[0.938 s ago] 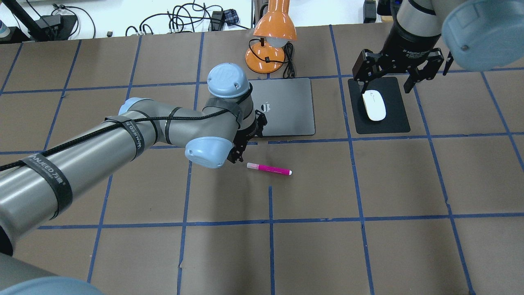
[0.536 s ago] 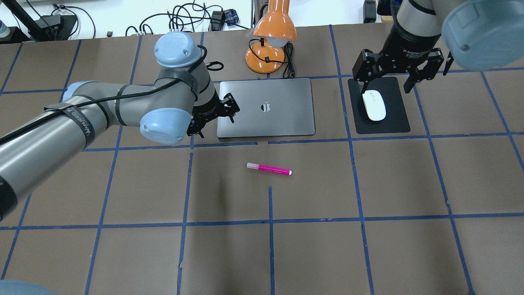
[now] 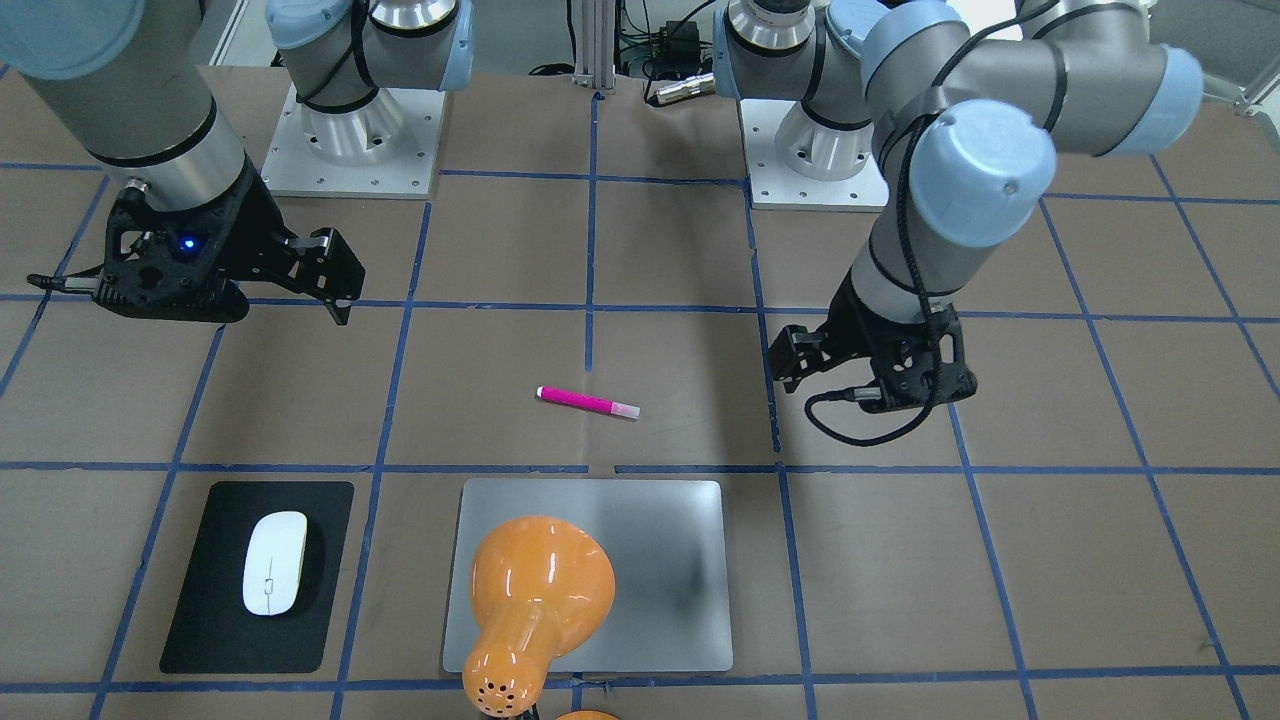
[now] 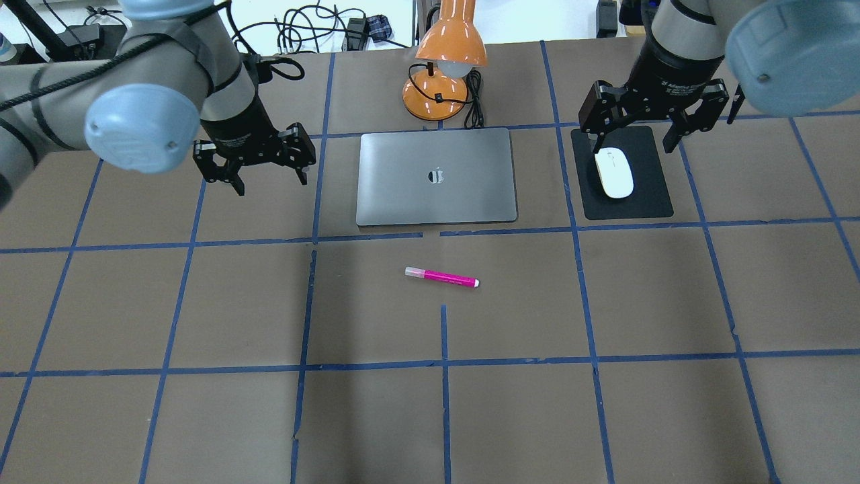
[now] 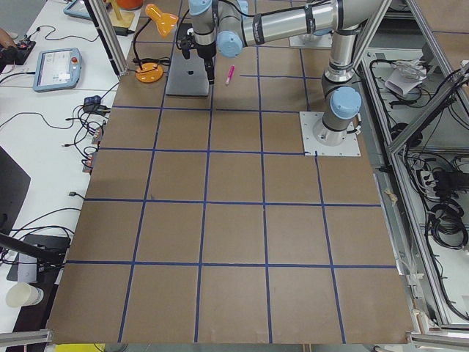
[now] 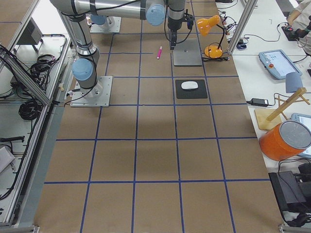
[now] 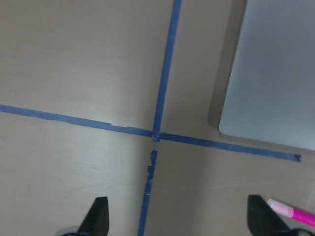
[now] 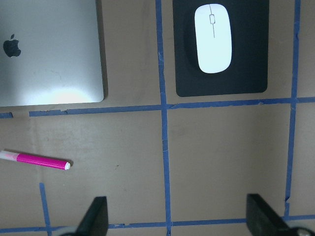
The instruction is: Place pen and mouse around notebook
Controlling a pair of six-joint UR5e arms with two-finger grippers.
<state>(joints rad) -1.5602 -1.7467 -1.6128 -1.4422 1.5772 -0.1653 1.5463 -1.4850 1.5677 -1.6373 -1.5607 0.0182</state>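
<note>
The magenta pen (image 4: 441, 277) lies flat on the brown table, just in front of the silver notebook (image 4: 437, 176). On the black mat (image 4: 648, 198) to the notebook's right rests the white mouse (image 4: 615, 173). My left gripper (image 4: 269, 180) hangs open and empty to the left of the notebook. The left wrist view shows the notebook's corner (image 7: 275, 73) and the pen's cap end (image 7: 290, 211). Above the mat's far end, my right gripper (image 4: 633, 148) is open and holds nothing. Its wrist view shows the mouse (image 8: 212, 38), the pen (image 8: 37, 160) and the notebook (image 8: 49, 54).
An orange desk lamp (image 4: 443, 60) with a black cord stands just behind the notebook. Blue tape lines grid the tabletop. Cables lie on the white surface beyond the table's far edge. Both arm bases (image 3: 350, 130) are bolted at the robot's side.
My left arm has swung from beside the pen, across the notebook's left edge, to the notebook's left side. Its gripper stays open. The right arm, pen and mouse have not moved.
</note>
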